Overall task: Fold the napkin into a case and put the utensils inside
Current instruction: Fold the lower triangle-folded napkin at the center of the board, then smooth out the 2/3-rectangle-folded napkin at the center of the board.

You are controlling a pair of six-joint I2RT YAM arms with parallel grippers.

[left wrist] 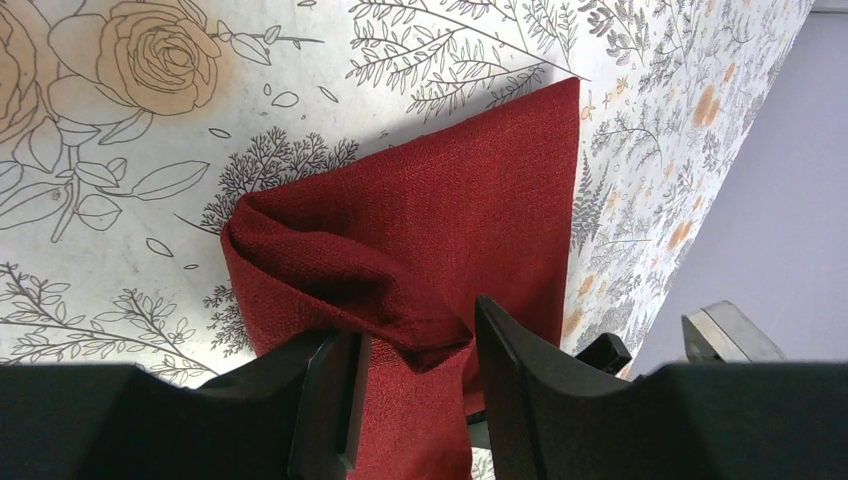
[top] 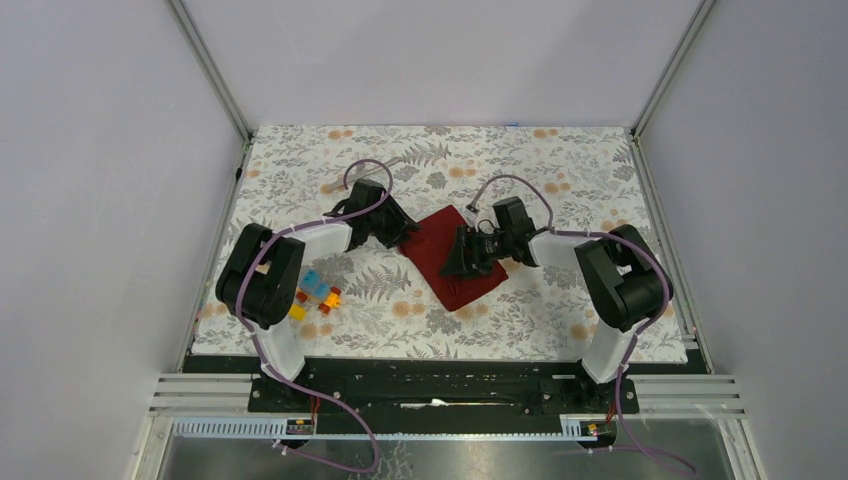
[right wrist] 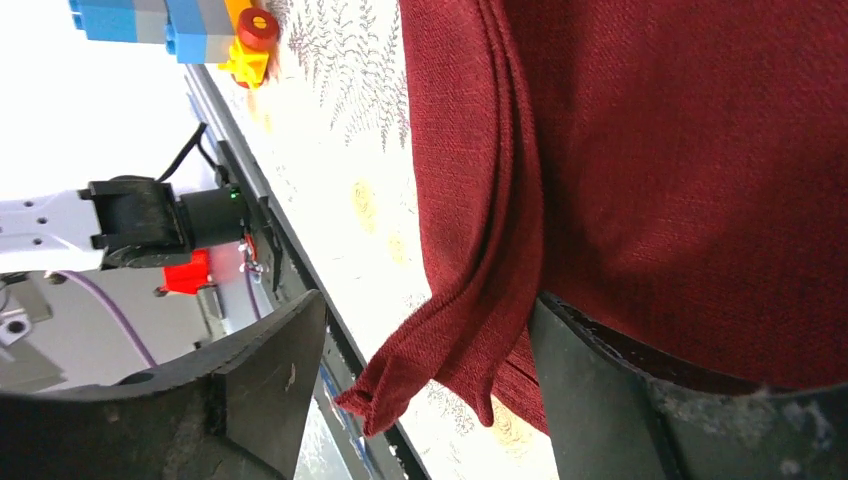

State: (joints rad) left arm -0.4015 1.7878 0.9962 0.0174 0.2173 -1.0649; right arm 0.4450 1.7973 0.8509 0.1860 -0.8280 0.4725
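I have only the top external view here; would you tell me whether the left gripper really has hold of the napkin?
Observer: No. In the left wrist view, a rolled fold of the napkin lies loose between the parted fingers of the left gripper.
Operator: Thank you. And the other arm?
Observer: The right gripper is wide open, and the napkin's edge hangs loose between its fingers.
Operator: Is the cloth doubled there?
Observer: Yes, the right wrist view shows several layers stacked along that edge.
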